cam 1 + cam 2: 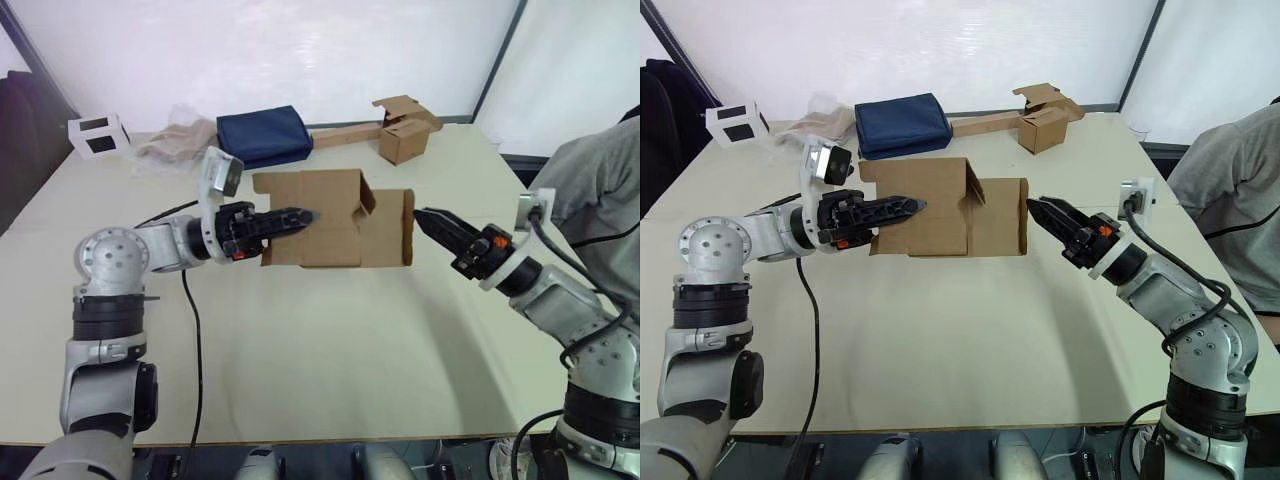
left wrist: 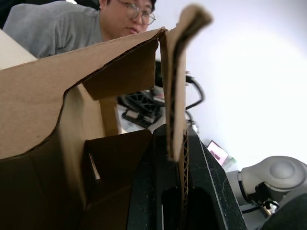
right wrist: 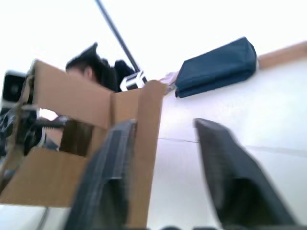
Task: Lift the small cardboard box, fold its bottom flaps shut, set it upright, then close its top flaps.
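The small cardboard box [image 1: 330,225] hangs on its side well above the table [image 1: 320,350], its ends facing left and right. My left gripper [image 1: 300,216] is shut on the box's near wall; in the left wrist view its fingers [image 2: 158,191] clamp a cardboard edge [image 2: 175,96]. One flap [image 1: 407,228] stands out at the box's right end, and a notched flap [image 1: 362,192] shows on top. Which end holds the bottom flaps or top flaps I cannot tell. My right gripper [image 1: 425,218] is open at that right flap, whose edge [image 3: 148,143] lies between its fingers [image 3: 108,182].
At the back of the table stand another brown box [image 1: 403,135] joined to a long cardboard strip, a navy bag [image 1: 265,135], crumpled plastic [image 1: 180,140] and a white cube [image 1: 98,134]. A person [image 1: 600,190] sits at the right. A black cable [image 1: 192,330] crosses the table's left.
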Controlling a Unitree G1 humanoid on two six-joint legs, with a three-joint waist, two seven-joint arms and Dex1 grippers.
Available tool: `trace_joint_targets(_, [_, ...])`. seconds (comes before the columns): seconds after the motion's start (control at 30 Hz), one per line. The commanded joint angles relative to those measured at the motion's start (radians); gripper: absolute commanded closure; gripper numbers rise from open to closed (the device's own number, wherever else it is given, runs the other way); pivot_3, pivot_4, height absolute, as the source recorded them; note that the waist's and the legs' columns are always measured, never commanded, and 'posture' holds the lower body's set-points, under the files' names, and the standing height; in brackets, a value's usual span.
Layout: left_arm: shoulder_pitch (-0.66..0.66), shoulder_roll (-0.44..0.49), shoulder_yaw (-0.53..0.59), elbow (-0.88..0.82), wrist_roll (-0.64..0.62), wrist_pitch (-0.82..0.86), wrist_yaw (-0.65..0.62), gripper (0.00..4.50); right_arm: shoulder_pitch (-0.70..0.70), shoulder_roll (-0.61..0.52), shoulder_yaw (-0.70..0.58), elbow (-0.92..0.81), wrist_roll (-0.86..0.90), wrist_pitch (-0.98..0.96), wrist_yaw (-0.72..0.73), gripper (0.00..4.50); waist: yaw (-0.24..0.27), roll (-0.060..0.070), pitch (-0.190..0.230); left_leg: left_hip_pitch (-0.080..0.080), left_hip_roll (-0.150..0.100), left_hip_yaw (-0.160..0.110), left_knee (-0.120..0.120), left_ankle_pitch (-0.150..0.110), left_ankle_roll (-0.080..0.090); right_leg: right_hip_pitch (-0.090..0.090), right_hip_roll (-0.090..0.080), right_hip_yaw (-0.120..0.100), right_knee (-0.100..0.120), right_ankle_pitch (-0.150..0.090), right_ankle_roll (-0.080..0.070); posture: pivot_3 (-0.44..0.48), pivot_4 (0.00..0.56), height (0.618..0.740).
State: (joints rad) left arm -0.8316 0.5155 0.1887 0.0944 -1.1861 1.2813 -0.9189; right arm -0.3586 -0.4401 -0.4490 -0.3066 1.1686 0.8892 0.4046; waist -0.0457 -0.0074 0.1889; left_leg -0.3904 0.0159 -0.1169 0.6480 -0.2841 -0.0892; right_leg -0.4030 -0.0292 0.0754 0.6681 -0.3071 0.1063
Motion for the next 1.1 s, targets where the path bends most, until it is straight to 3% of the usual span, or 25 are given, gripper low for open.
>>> trace_joint_targets(0.03, [-0.032, 0.015, -0.001, -0.007, 0.005, -0.006, -0.032, 4.50, 0.026, 0.046, -0.020, 0.019, 0.125, 0.008, -0.047, 0.80, -0.001, 0.000, 0.000, 0.000, 0.000, 0.000, 0.000, 0.000, 0.000, 0.000, 0.000, 0.000, 0.000, 0.000, 0.000, 0.000, 0.150, 0.740])
trace_joint_targets(0.1, [-0.035, 0.015, -0.004, -0.004, 0.006, -0.007, -0.036, 4.50, 0.044, 0.078, 0.002, 0.021, 0.155, 0.007, -0.060, 0.08, -0.001, 0.000, 0.000, 0.000, 0.000, 0.000, 0.000, 0.000, 0.000, 0.000, 0.000, 0.000, 0.000, 0.000, 0.000, 0.000, 0.150, 0.740])
trace_joint_targets(0.13, [-0.036, 0.014, -0.004, -0.003, 0.008, -0.008, -0.037, 4.50, 0.047, 0.088, 0.008, 0.020, 0.168, 0.004, -0.068, 0.03, -0.001, 0.000, 0.000, 0.000, 0.000, 0.000, 0.000, 0.000, 0.000, 0.000, 0.000, 0.000, 0.000, 0.000, 0.000, 0.000, 0.150, 0.740])
trace_joint_targets(0.37, [-0.036, 0.014, -0.016, 0.021, 0.049, -0.029, -0.051, 4.50, 0.045, 0.170, 0.056, -0.075, 0.347, -0.027, -0.149, 0.03, -0.001, 0.000, 0.000, 0.000, 0.000, 0.000, 0.000, 0.000, 0.000, 0.000, 0.000, 0.000, 0.000, 0.000, 0.000, 0.000, 0.150, 0.740])
trace_joint_targets(0.8, [-0.044, -0.005, -0.013, 0.037, 0.089, -0.038, -0.069, 4.50, 0.121, 0.148, 0.161, -0.196, 0.466, -0.108, -0.252, 0.03, 0.000, 0.000, 0.000, 0.000, 0.000, 0.000, 0.000, 0.000, 0.000, 0.000, 0.000, 0.000, 0.000, 0.000, 0.000, 0.000, 0.150, 0.740])
trace_joint_targets(0.9, [-0.041, -0.010, -0.014, 0.033, 0.091, -0.036, -0.070, 4.50, 0.136, 0.141, 0.176, -0.198, 0.464, -0.125, -0.251, 0.72, 0.000, 0.000, 0.000, 0.000, 0.000, 0.000, 0.000, 0.000, 0.000, 0.000, 0.000, 0.000, 0.000, 0.000, 0.000, 0.000, 0.150, 0.740])
trace_joint_targets(1.1, [-0.043, -0.014, -0.011, 0.033, 0.092, -0.034, -0.069, 4.50, 0.151, 0.127, 0.188, -0.206, 0.469, -0.152, -0.249, 2.90, 0.000, 0.000, 0.000, 0.000, 0.000, 0.000, 0.000, 0.000, 0.000, 0.000, 0.000, 0.000, 0.000, 0.000, 0.000, 0.000, 0.150, 0.740])
